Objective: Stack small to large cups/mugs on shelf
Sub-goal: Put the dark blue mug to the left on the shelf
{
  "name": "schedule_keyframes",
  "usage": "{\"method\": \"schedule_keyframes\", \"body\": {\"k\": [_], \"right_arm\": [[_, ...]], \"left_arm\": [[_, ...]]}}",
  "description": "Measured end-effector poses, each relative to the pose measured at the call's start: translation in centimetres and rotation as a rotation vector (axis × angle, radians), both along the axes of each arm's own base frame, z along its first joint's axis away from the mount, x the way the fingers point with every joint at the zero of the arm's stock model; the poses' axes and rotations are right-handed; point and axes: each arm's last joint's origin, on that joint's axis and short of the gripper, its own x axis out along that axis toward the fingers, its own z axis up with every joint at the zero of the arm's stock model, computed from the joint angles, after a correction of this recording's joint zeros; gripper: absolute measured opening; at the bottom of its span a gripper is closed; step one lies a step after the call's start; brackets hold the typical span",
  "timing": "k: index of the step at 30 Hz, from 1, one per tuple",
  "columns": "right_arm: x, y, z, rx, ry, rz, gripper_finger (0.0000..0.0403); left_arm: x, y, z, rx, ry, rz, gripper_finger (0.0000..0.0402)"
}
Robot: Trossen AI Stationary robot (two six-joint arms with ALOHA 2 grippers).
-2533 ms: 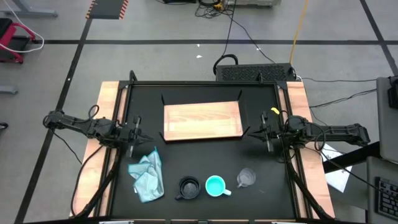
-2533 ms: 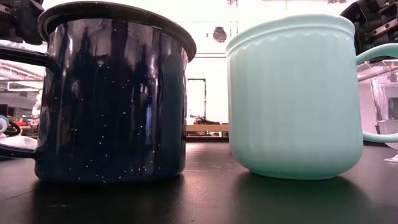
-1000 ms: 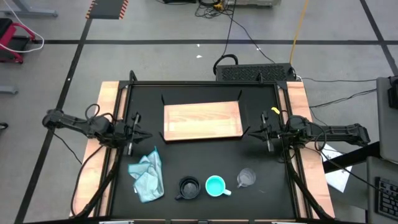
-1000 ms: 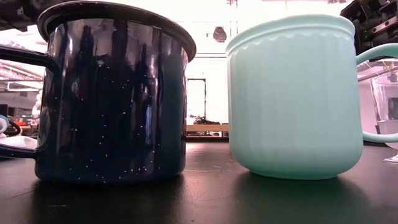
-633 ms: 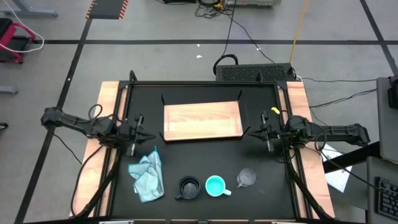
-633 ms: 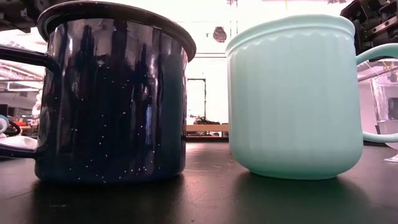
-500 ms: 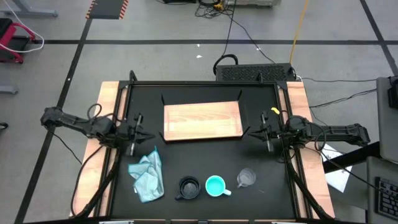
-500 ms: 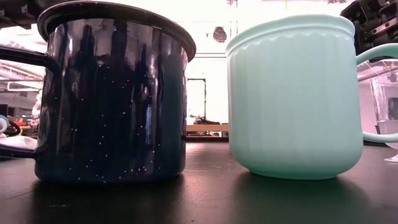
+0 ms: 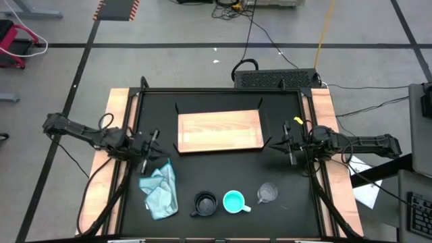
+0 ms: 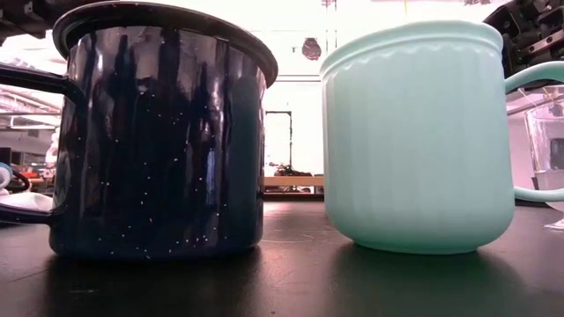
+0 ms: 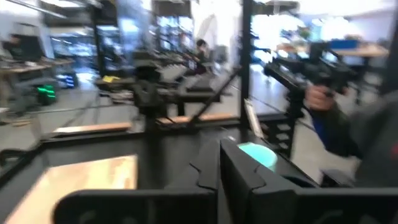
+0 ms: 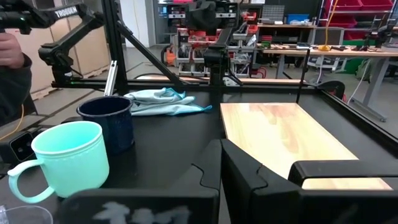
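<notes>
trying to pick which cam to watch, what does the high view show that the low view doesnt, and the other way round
Only the high view shows in full the shelf, bare, the light blue cloth, the left gripper just above that cloth and the right gripper beside the shelf's right end. Only the low view shows the mugs' sides: white speckles on the navy mug, ribs on the turquoise mug, and the room behind. Both show these two mugs side by side on the black tabletop, with the glass cup to their right.

Around my table the grey floor (image 9: 169, 64) carries dark tape lines (image 9: 202, 45) and trailing cables (image 9: 260, 30). Beyond me stand cluttered workbenches (image 12: 298, 53), red bins (image 12: 348, 12) and bright overhead light.
</notes>
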Motion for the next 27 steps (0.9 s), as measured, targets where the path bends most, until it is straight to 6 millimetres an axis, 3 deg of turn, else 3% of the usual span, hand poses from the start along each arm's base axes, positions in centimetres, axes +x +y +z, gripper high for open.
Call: {"method": "schedule_keyframes", "body": {"k": [4, 15, 20, 27], "right_arm": [[0.0, 0.0, 0.0, -0.001, 0.000, 0.000, 0.0000], [0.0, 0.0, 0.0, -0.016, -0.001, 0.001, 0.0000], [0.0, 0.0, 0.0, -0.016, -0.001, 0.001, 0.0000], [0.0, 0.0, 0.0, -0.016, -0.001, 0.001, 0.0000]], "left_arm": [[1.5, -1.4, 0.9, 0.043, 0.071, -0.047, 0.0072], [7.2, -7.0, 6.3, 0.199, 0.394, -0.056, 0.0213], [9.8, -9.2, 7.9, 0.215, 0.512, -0.055, 0.0236], [13.0, -12.1, 8.5, 0.247, 0.655, -0.059, 0.0231]]}}
